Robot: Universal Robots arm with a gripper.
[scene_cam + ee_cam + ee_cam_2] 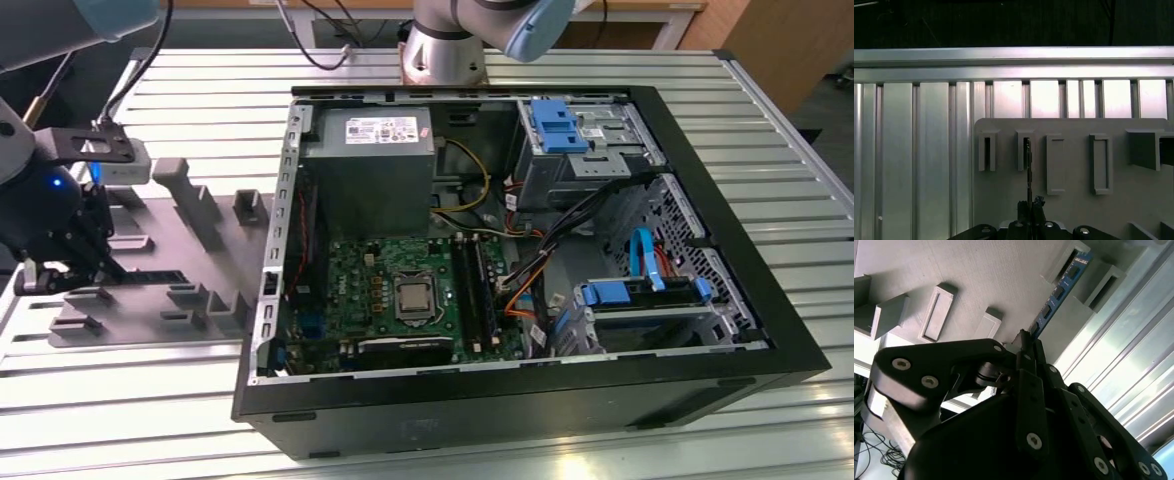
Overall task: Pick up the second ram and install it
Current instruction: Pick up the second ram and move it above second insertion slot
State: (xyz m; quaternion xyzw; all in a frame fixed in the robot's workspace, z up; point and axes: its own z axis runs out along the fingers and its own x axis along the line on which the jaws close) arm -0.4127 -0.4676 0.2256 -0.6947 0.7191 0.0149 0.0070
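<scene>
One thin blue-green stick, the second ram (1059, 290), is sitting in the gripper, just above the grey holder (174, 270) on the table (160, 100). In the second wrist view the gripper (1026, 342) is reaching right onto it, and its two fingers look squeezed shut on the near part of the stick. In the first wrist view the stick's long side is pointing straight away from the gripper, with its far end over a small slotted post (1025, 150).

In the exterior view the gripper is hanging at 9 o'clock, and the open computer case (787, 330) is lying at 3 o'clock from it. The long black slots (474, 290) are sitting deep inside. I think the case wall (274, 250) and the orange wires (518, 290) are standing in the way.
</scene>
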